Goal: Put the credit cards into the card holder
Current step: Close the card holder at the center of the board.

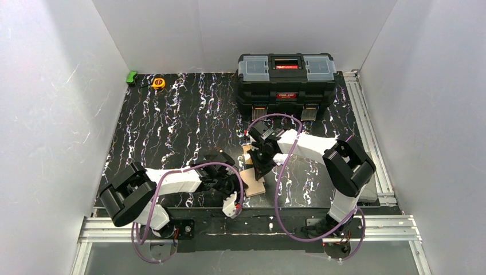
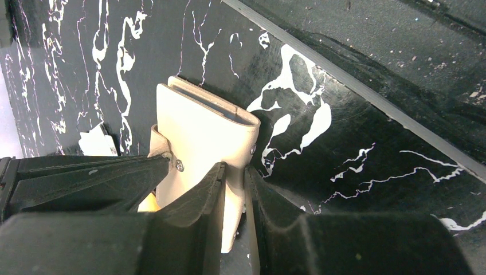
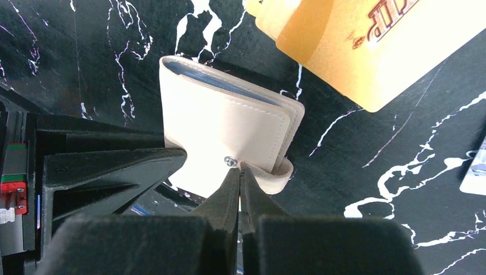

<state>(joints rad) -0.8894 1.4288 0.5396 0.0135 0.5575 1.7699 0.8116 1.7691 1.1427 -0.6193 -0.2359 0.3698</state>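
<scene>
The card holder is a closed cream wallet, lying near the table's front edge between both arms. Its snap tab is undone, with the metal stud bare. My left gripper is shut on one edge of the card holder. My right gripper is shut, its tips pinching the end of the tab beside the stud. An orange credit card lies flat just beyond the holder, overlapping a paler card. From above the cards are mostly hidden by the right gripper.
A big black toolbox stands at the back, right of centre. A yellow tape measure and a small green object sit at the back left corner. Metal rails run along the right side. A white-blue card lies right of the holder.
</scene>
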